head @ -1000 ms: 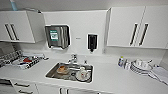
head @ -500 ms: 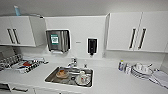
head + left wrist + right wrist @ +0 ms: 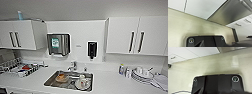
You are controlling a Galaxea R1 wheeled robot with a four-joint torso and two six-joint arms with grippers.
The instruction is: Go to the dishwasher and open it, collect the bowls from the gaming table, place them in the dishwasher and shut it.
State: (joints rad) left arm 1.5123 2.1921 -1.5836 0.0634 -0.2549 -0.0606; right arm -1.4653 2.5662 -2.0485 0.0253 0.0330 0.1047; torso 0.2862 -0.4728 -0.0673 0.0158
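The dishwasher (image 3: 233,13) is close by in the left wrist view. Its brushed-steel front with a bar handle (image 3: 245,5) stands beside white cabinet fronts (image 3: 205,7) above a beige floor (image 3: 193,27). A strip of the same steel front (image 3: 230,48) appears in the right wrist view, again over beige floor. The bowls and the gaming table are out of view. Each wrist view has my own dark plate in the foreground.
Ahead in the head view is a white counter (image 3: 112,82) with a steel sink (image 3: 68,80) holding dishes. A dish rack (image 3: 22,68) stands at the left and stacked white plates (image 3: 141,75) at the right. White wall cabinets (image 3: 136,35), a towel dispenser (image 3: 58,44) and a soap dispenser (image 3: 92,49) hang above.
The whole head picture has shifted downward, so the camera has moved; the sink and counter now sit lower in the picture. Nothing on the counter has moved.
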